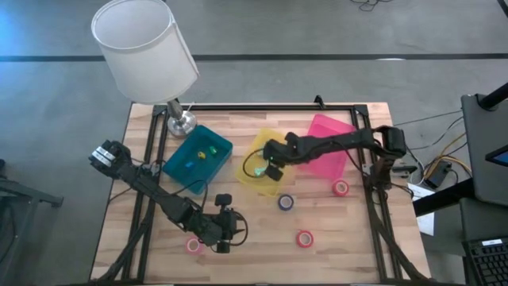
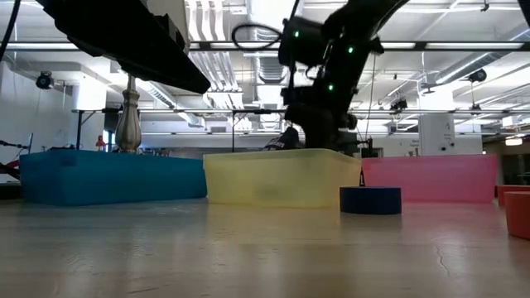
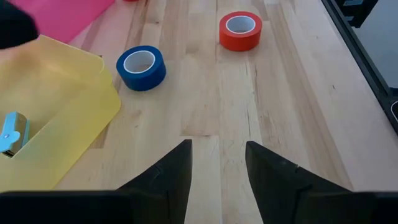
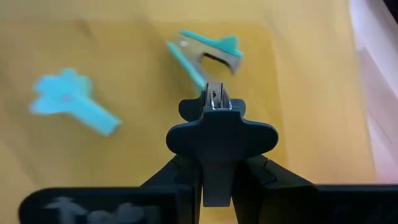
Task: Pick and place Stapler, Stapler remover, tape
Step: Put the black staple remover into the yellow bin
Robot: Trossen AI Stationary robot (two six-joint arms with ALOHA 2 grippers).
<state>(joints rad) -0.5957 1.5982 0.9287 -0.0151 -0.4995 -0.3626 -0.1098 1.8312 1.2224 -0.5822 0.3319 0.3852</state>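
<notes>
The right arm reached across from the tabletop's (image 1: 333,226) right edge, its end effector (image 1: 271,169) over the yellow bin (image 1: 255,151), pinching a black staple remover (image 4: 219,134); the left end effector (image 3: 217,165) hovered low near the front edge, fingers spread, facing the blue tape (image 3: 141,67) and red tape (image 3: 240,30).

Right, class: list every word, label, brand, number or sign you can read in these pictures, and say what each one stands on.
None can be read.
Tape rolls: blue, red, both plain.
Bins: teal bin, yellow bin, pink bin, no labels.
Staple remover: blurred, no print legible.
Lamp shade: blank.
Room signs behind the table: too small to read.
</notes>
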